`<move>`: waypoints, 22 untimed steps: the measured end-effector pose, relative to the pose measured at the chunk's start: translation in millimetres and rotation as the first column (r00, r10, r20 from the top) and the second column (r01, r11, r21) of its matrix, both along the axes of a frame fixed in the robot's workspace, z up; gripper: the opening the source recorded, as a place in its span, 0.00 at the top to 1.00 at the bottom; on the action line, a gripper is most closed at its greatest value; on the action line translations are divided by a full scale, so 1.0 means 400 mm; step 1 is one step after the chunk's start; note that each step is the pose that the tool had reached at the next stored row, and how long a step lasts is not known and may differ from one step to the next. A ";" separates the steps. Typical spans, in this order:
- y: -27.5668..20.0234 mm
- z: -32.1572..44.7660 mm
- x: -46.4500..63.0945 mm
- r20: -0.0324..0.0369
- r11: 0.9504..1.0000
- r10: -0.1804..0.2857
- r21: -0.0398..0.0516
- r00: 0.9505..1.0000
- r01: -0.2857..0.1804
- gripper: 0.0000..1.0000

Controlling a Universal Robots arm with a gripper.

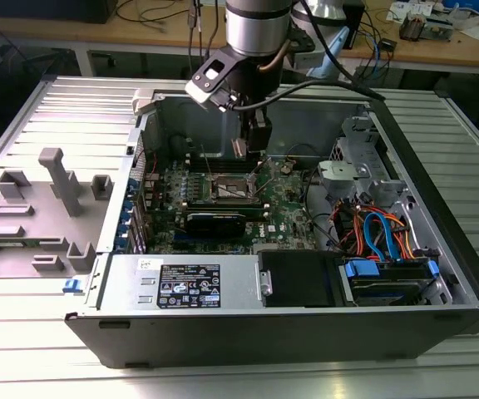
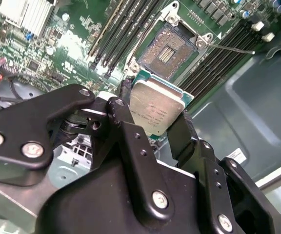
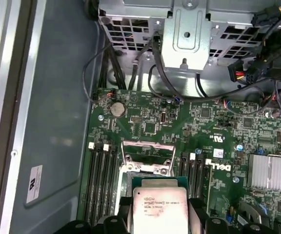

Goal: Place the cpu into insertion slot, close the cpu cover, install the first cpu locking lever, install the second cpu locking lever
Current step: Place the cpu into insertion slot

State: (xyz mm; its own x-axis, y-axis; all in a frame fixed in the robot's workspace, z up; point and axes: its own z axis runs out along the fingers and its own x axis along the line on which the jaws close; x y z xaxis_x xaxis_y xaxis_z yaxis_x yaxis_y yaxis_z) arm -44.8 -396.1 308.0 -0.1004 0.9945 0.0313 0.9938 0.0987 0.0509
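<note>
The cpu (image 2: 156, 108) is a small square chip with a silver-grey top, and my gripper (image 2: 155, 111) is shut on its two opposite edges. I hold it in the air inside the open computer case, a little above the green board and just beside the insertion slot (image 2: 167, 50). The slot lies uncovered, its dark pin field showing. The cpu cover (image 3: 148, 157) stands tilted up, just beyond the cpu (image 3: 158, 207). In the exterior view my gripper (image 1: 248, 145) hangs over the slot (image 1: 234, 189). A thin wire lever (image 2: 228, 48) sticks out beside the slot.
Black memory slots (image 2: 126, 29) flank the socket. A silver-grey power supply box (image 1: 190, 284) lines the case's near wall. A drive bay with blue and orange cables (image 1: 381, 237) sits at the exterior view's right. A metal cage (image 3: 184, 34) and finned heatsink (image 3: 270, 171) lie near.
</note>
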 end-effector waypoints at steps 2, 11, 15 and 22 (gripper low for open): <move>0.000 -0.009 0.000 0.000 1.000 -0.026 0.000 1.000 0.026 0.46; 0.000 -0.015 0.000 0.000 0.999 -0.052 -0.001 0.999 0.052 0.46; 0.000 -0.015 0.000 0.000 0.999 -0.052 -0.001 0.999 0.052 0.46; 0.000 -0.018 -0.001 0.000 0.997 -0.078 0.000 0.997 0.078 0.46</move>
State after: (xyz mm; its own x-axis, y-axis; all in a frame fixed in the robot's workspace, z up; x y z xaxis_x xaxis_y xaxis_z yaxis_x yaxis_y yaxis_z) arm -45.0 -396.1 300.9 -0.0228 0.9993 0.0308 0.9985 0.0212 0.0509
